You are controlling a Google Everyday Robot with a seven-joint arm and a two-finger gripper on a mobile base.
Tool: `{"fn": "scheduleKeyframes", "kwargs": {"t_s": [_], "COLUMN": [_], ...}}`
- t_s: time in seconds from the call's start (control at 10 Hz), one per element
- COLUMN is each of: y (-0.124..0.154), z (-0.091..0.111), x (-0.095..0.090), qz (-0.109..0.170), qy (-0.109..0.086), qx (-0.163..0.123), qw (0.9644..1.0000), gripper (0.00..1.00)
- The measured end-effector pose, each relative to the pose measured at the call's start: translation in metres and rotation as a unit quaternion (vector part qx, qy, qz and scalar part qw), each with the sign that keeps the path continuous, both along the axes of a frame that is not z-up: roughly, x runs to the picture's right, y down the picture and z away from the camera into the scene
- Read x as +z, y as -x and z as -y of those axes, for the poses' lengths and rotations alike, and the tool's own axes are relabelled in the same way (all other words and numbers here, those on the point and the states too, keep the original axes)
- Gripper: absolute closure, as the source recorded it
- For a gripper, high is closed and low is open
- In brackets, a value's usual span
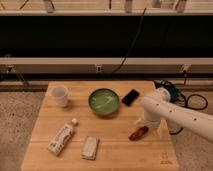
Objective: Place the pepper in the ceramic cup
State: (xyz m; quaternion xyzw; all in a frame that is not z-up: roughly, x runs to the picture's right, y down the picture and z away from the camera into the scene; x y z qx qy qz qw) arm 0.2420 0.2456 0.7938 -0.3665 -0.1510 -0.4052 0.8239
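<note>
The pepper (139,133) is a small dark red-brown chili lying on the wooden table (115,150), right of centre. The white arm comes in from the right, and its gripper (145,124) points down directly over the pepper, at or just above it. The ceramic cup (60,96) is a small white cylinder standing upright at the table's back left, far from the gripper. Nothing shows inside it from this angle.
A wide green bowl (104,101) stands at the middle back, between gripper and cup. A black phone (131,97) lies right of the bowl. A white bottle (62,137) and a pale flat packet (90,147) lie front left. Cables run off the table's right edge.
</note>
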Motion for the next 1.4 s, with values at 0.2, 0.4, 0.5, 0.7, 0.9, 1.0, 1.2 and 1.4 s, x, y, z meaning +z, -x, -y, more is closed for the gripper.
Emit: {"fn": "scheduleKeyframes", "kwargs": {"t_s": [0.2, 0.4, 0.5, 0.7, 0.9, 1.0, 1.2, 1.4], "y": [0.000, 0.001, 0.002, 0.004, 0.006, 0.008, 0.015, 0.027], "z": [-0.003, -0.007, -0.009, -0.012, -0.014, -0.013, -0.005, 0.012], "x": [0.001, 0.003, 0.003, 0.004, 0.005, 0.004, 0.000, -0.005], "qz": [-0.002, -0.004, -0.004, -0.004, -0.001, 0.003, 0.012, 0.023], "qy": [0.008, 0.019, 0.023, 0.032, 0.037, 0.039, 0.038, 0.034], "qx": [0.005, 0.009, 0.009, 0.008, 0.008, 0.008, 0.007, 0.000], "qw": [1.0000, 0.9998, 0.9997, 0.9994, 0.9993, 0.9992, 0.9992, 0.9992], "gripper": [0.48, 0.71, 0.79, 0.98, 1.00, 1.00, 1.00, 1.00]}}
